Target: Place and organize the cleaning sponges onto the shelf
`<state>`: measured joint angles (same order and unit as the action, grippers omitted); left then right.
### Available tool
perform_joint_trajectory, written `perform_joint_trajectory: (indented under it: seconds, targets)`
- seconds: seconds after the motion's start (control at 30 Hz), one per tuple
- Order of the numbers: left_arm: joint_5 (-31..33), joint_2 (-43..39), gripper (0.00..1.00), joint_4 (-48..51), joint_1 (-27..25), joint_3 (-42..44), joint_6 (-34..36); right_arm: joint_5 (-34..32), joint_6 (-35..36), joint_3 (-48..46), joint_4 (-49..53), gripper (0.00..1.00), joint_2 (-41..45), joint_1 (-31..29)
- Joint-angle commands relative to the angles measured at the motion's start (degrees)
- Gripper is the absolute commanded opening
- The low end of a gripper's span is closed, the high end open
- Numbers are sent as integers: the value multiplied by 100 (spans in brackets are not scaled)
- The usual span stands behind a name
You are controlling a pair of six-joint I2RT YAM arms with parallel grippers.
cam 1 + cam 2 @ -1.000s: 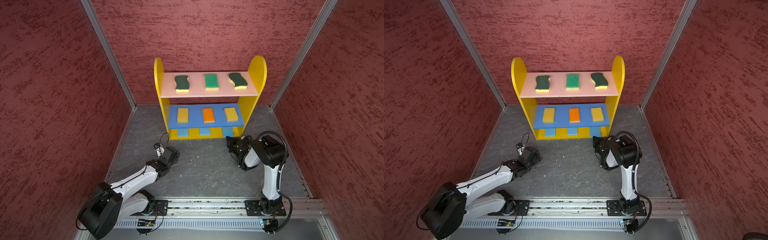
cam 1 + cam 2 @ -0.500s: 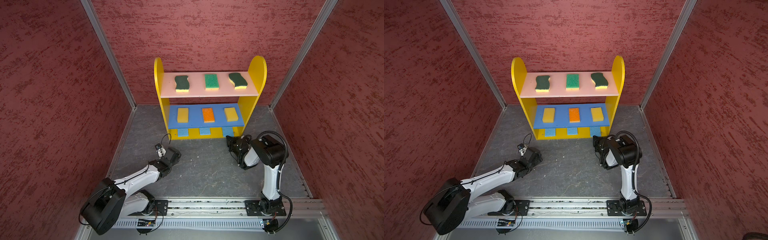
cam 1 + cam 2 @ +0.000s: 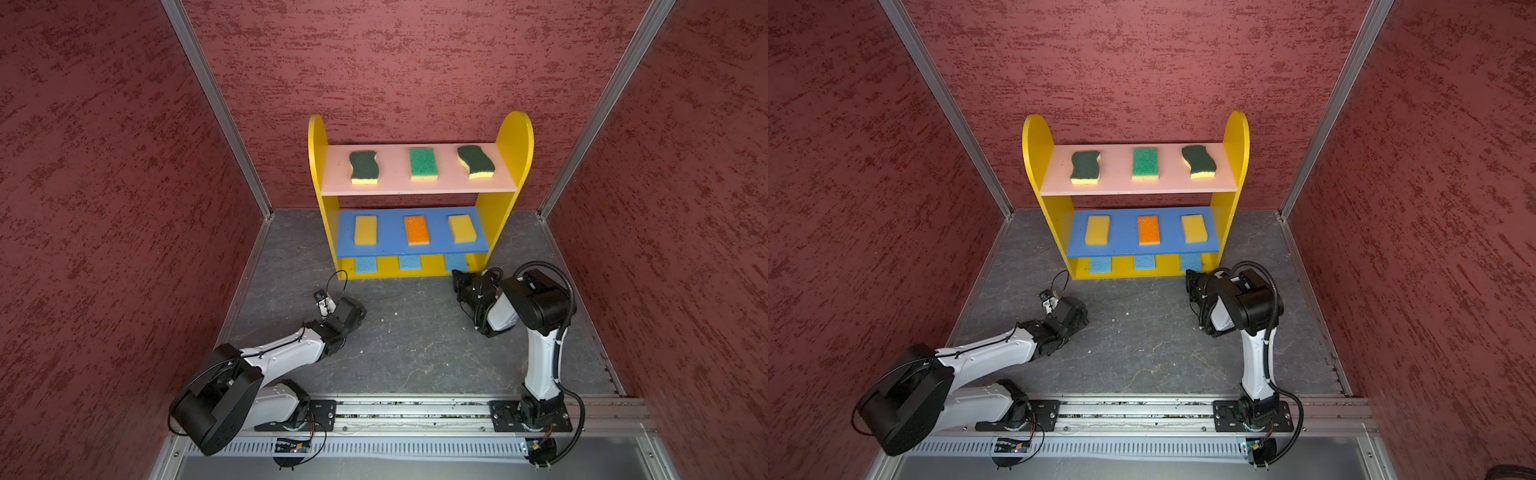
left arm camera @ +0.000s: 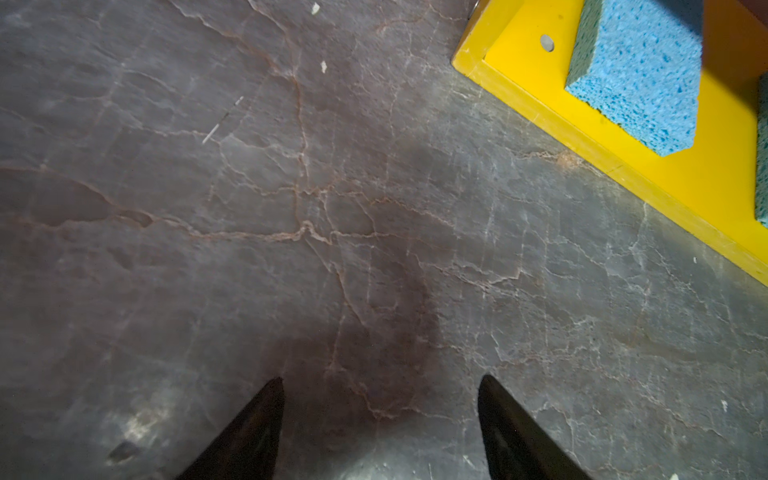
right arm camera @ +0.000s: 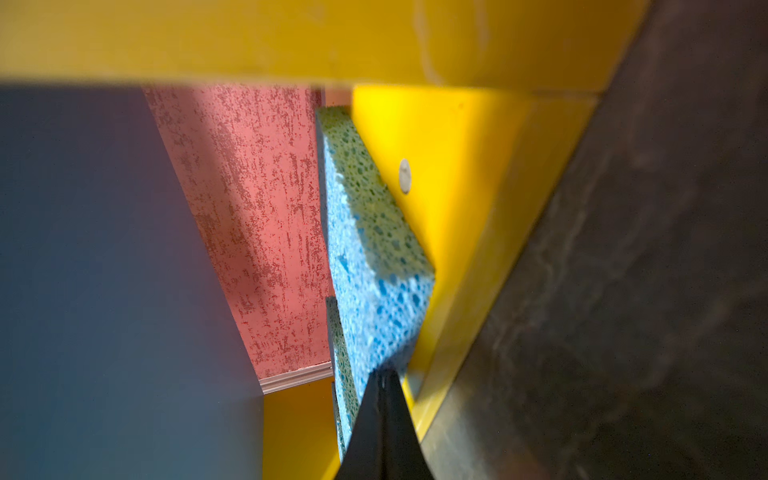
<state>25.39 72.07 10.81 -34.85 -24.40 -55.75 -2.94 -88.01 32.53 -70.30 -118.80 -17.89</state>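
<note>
Slate, or something like it, covers the floor (image 4: 332,187), grey with pale veins. Rough red walls (image 3: 104,208) close it in.

At the left, the left gripper (image 4: 380,379) hangs low over bare floor. Its two black pointed fingers are spread wide with nothing between them.

Just beyond stands the shelf (image 3: 316,141), with glossy yellow round-topped sides and three flat boards. All nine sponges sit on it, three to a board, spaced apart.

- **Pink board (image 3: 395,176):** the left wavy sponge (image 3: 363,166) has a dark-green scouring top on a yellow base. The green sponge (image 3: 422,163) is rectangular. The right wavy sponge (image 3: 476,161) lies slightly askew.
- **Blue board (image 3: 390,237):** the left yellow sponge (image 3: 365,230) is thick and blocky. Next come the orange sponge (image 3: 416,229) and the right yellow sponge (image 3: 462,228), which is a little tilted.
- **Yellow board (image 3: 386,268):** half hidden under the blue one lie the left blue sponge (image 3: 365,264), the middle blue sponge (image 3: 409,262) and the right blue sponge (image 3: 454,262). All three are thin, coarse and open-pored.

At the right, the right gripper (image 5: 384,376) sits low at the shelf's front right corner. Its fingers are pressed together into one black wedge that grips nothing. Its tip is at the near edge of the right blue sponge.
</note>
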Motion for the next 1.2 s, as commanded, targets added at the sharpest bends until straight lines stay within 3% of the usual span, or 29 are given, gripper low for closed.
perform_joint_trajectory:
  seconds: [0.0, 0.7, 1.0, 1.17]
  targets:
    - [-41, 101, 74, -230, -43, 58, -51, -215, 95, 52, 374, 0, -161, 32]
    - [-174, 397, 73, -443, -55, -6, -50, 7, 194, -53, 293, 0, -123, 36]
    - [-84, 194, 73, -375, -103, 76, -72, 192, 470, -337, 86, 16, 232, 14]
    - [-21, 106, 73, -287, -151, 129, -118, 276, 532, -521, 73, 19, 437, -8]
